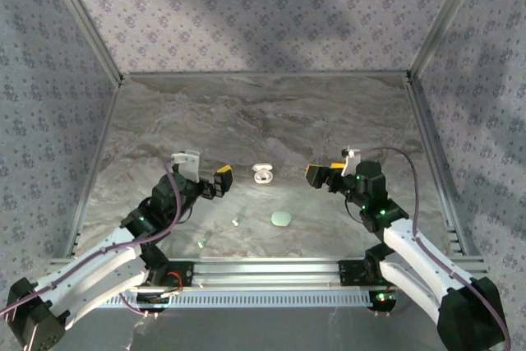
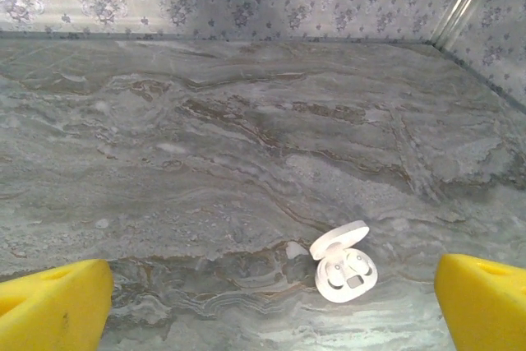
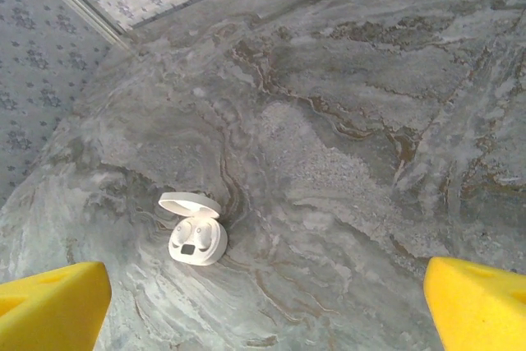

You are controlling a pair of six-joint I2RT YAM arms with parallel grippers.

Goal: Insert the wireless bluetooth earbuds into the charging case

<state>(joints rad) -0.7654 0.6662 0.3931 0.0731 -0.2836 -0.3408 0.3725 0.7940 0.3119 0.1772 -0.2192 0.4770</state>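
Table [image 1: 263, 113] with a grey-brown marbled face, smooth and matt, closed on three sides by walls [image 1: 246, 6] papered in a small floral print. Metal rails [image 1: 434, 145] line its side edges, and a slotted rail spans the near edge. Broad bare room lies toward the far wall and both far corners.

Left arm [image 1: 103, 265] and right arm [image 1: 411, 248], white-shelled with dark joints, reach inward from the near corners. Left gripper [image 1: 220, 181] has its jaws wide, with yellow wedge-shaped pads [image 2: 49, 306] at opposite borders of its wrist view. Right gripper [image 1: 322, 175] is likewise wide and holds nothing.

White case [image 1: 263, 173], a glossy oval pod with its lid hinged up, sits on the table between the two grippers and apart from both. Its wells hold two rounded white forms, probably seated buds, though too small to be sure. Mint pod [image 1: 281, 219], oval and closed, lies nearer the front edge.

Earbuds [image 1: 235, 222] are tiny pale bits on the bare table: one left of the mint pod, a second earbud [image 1: 201, 244] nearer the left arm.
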